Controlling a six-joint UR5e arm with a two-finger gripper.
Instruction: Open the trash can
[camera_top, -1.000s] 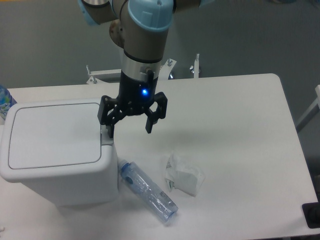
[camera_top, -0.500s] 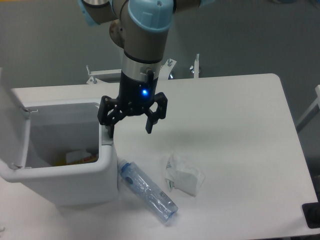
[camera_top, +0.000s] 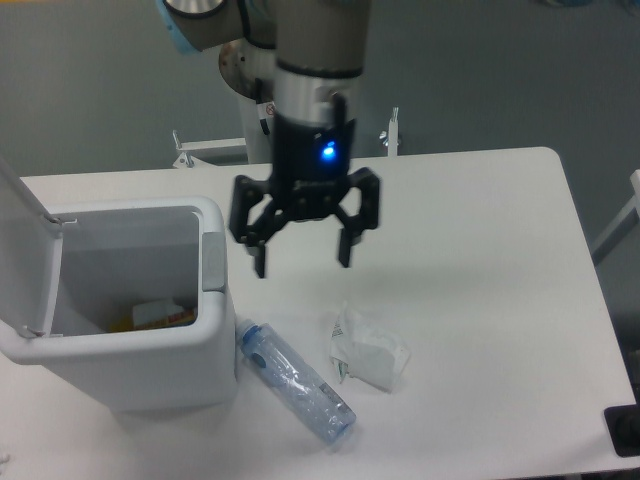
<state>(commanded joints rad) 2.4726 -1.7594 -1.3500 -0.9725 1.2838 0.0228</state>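
Trash can (camera_top: 130, 380) at 9 o'clock on table (camera_top: 480, 250), lid up at far left, grey tab on right rim; scraps inside. Gripper (camera_top: 302, 258) above table w/ fingers spread, nothing held, just right of can. Plastic bottle (camera_top: 296, 380) lying at 6 o'clock, touching can; crumpled wrapper (camera_top: 370, 352) beside it.

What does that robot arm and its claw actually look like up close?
The arm is a thick grey tube with light blue caps at its joints and a small label on the side. Below it sits a black wrist section with a glowing blue light. The gripper is black, with two angular, linked fingers like a claw. No loose cables show.
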